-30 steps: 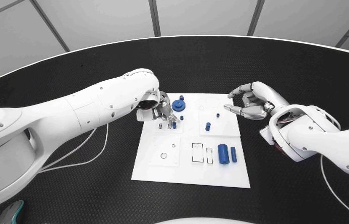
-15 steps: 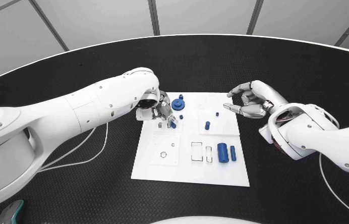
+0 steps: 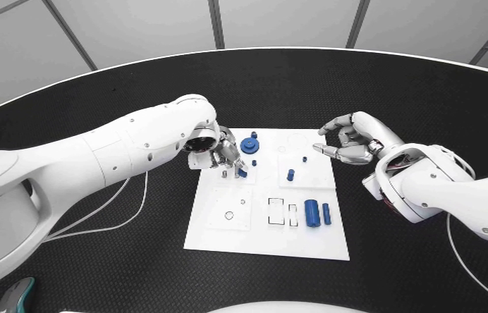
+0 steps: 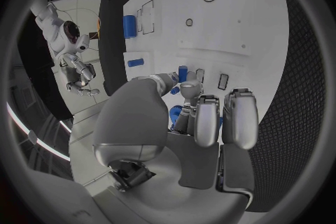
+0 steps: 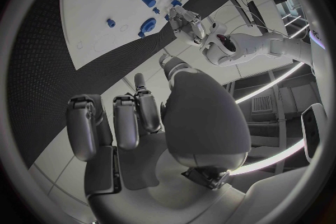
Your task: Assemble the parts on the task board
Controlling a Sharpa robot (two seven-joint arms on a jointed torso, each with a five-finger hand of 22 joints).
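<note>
While the left robot hand (image 3: 222, 156) hangs low over the far left part of the white task board (image 3: 264, 239), its fingertips pinch a small blue part (image 4: 182, 73) right down at the board's surface. Just beyond it stands a round blue part (image 3: 249, 145). Over at the board's right edge, the right robot hand (image 3: 349, 142) hovers above the black tabletop (image 3: 122, 256), fingers curled inward, nothing in them. Two blue cylinders (image 3: 317, 214) lie side by side on the board's near right.
</note>
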